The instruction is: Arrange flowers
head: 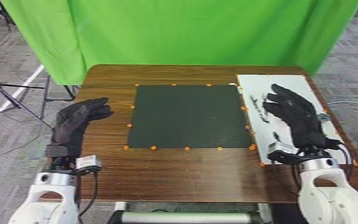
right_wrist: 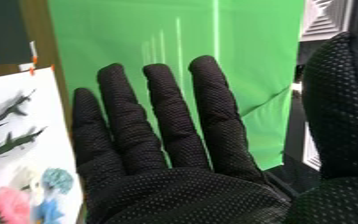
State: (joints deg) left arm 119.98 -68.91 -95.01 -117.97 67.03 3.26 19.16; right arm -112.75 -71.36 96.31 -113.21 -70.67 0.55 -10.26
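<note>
One black-gloved left hand [head: 79, 119] is at the left edge of the brown table [head: 109, 172], fingers curled and nearly closed. Mid-table lies a dark mat [head: 186, 117], orange markers [head: 154, 148] along its edges. On the right side, a white sheet [head: 255, 83] bears the flowers: dark-green, narrow-leaved sprigs [right_wrist: 11, 144], a full pink bloom [right_wrist: 12, 204], a pale cream bloom [right_wrist: 27, 179], a blue bloom [right_wrist: 48, 212] and a ruffled teal bloom [right_wrist: 57, 180]. The right hand [head: 293, 111] is above the sheet, fingers straight and slightly spread.
</note>
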